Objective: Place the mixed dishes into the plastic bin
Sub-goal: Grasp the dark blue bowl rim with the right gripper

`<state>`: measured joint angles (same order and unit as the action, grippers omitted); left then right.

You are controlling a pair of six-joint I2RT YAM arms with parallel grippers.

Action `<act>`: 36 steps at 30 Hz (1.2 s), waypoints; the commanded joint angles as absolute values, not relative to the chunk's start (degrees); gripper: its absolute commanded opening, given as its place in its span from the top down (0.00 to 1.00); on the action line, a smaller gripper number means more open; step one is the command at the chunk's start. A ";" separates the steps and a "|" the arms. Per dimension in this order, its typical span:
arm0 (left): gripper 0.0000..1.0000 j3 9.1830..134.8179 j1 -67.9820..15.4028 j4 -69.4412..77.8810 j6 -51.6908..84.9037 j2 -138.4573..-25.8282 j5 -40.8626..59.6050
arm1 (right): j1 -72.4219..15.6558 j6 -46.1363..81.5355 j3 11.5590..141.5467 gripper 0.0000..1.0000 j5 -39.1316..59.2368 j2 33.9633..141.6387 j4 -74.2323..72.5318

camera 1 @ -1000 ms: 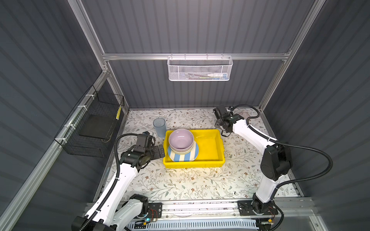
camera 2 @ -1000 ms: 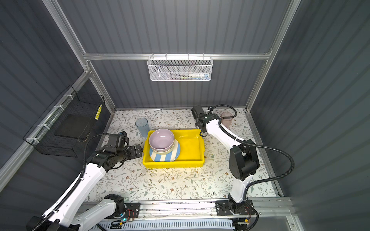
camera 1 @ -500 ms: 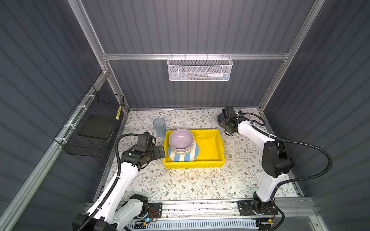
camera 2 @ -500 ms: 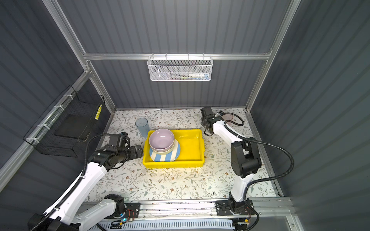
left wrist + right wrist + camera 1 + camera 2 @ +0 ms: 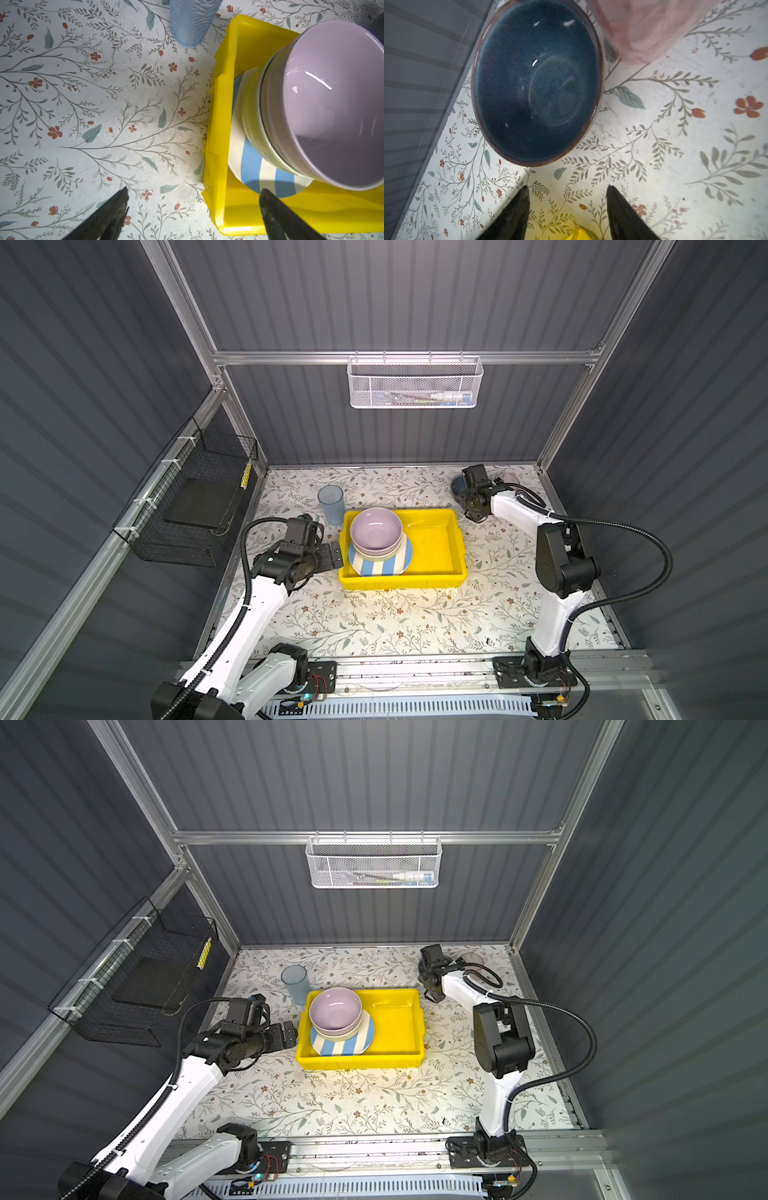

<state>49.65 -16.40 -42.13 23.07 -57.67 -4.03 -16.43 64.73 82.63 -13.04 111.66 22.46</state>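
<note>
The yellow bin [image 5: 436,574] sits in the middle of the flowered surface [image 5: 374,622]. In its left half lies a striped plate [image 5: 380,567], blue and white. A pale green bowl [image 5: 252,124] stands on the plate, with a lilac bowl [image 5: 376,530] nested inside it.

A blue tumbler [image 5: 331,504] stands upright on the surface just beyond the bin's far left corner. At the far right of the surface, close to the back wall, is a dark blue bowl [image 5: 537,83]. A pink tumbler [image 5: 643,27] stands just to its right; I cannot tell whether the two touch.

The left tool [image 5: 193,193] is at the bin's left wall, its jaws wide apart and holding nothing. One finger [image 5: 112,209] is over the surface and the other is over the inside of the bin, near the edge of the striped plate.

The right tool [image 5: 568,188] is just off the bin's far right corner, on the near side of the dark blue bowl. Its jaws are apart with the surface and the tip of the bin's corner showing between them.
</note>
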 commanded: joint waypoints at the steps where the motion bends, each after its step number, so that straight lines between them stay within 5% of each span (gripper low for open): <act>1: 0.00 50.46 -16.00 -42.36 21.86 -58.08 -3.08 | -15.95 65.78 83.14 0.40 -13.49 113.08 22.54; 36: 0.00 50.61 -15.99 -42.63 21.71 -58.89 -2.81 | -13.61 65.16 90.16 0.40 -11.55 121.03 21.97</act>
<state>49.65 -16.40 -42.15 22.90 -58.63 -3.79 -14.04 65.54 88.88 -11.97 119.46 20.60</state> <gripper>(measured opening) 0.997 0.598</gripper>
